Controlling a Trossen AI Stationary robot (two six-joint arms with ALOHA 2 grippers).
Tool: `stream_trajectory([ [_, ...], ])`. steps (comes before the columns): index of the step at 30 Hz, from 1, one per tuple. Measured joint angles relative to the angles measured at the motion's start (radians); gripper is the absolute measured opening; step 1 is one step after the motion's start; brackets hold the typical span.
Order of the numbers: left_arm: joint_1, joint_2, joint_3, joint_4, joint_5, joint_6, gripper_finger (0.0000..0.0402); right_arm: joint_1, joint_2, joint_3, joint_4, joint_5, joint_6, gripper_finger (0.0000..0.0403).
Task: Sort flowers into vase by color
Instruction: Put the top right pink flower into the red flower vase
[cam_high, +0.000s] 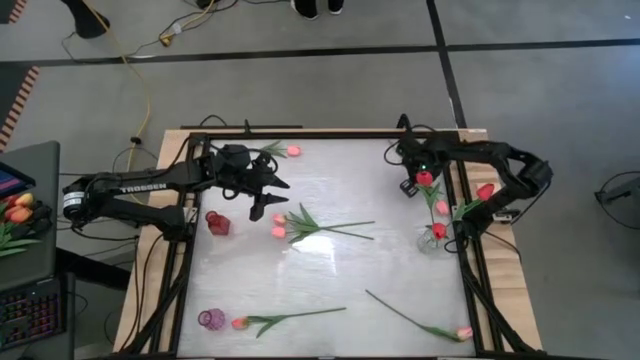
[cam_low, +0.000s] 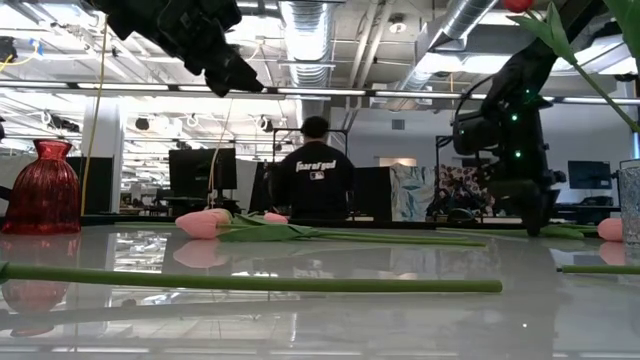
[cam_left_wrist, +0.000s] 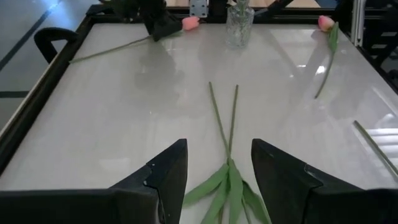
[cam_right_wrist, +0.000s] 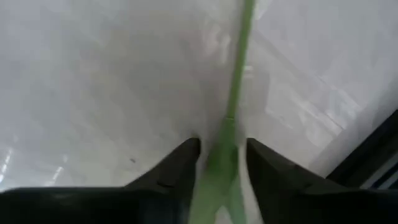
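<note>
A: One pincer up, one down. Right pincer (cam_right_wrist: 221, 163), near the counter's (cam_high: 330, 270) right edge, narrows around a pink tulip's (cam_high: 425, 179) stem, probably bound for the clear vase (cam_high: 432, 240).
B: Left pincer (cam_left_wrist: 217, 171)?
A: Wide, empty, above the mid-counter pink pair (cam_high: 285, 227).

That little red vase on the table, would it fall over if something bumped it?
Possibly. The red vase stands upright, with a wide body and a narrow neck, so it probably resists light nudges. The table looks glossy, so it may slide rather than tip. It appears to be glass, likely fragile.

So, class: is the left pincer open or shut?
Open. In its wrist view the left pincer shows a wide gap between its fingers, hovering above two tulip stems, gripping nothing.
</note>
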Motion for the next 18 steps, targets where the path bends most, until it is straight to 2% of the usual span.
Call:
stream_trajectory([
  [4, -0.001, 0.000, 0.000, -0.015, 0.000, -0.018, 0.0167, 0.023, -0.022, 0.011, -0.016, -0.046, -0.002, 0.0053],
  [6, -0.002, 0.000, 0.000, -0.019, 0.000, -0.024, 0.0167, 0.039, -0.038, 0.030, -0.011, -0.050, -0.013, 0.0021],
  [14, -0.002, 0.000, 0.000, -0.007, -0.004, -0.028, 0.0167, 0.160, -0.155, 0.178, 0.019, -0.037, -0.046, 0.0044],
  [18, -0.009, 0.012, 0.001, 0.057, -0.005, -0.084, 0.0167, 0.250, -0.212, 0.234, 0.204, 0.053, -0.147, 0.0032],
])
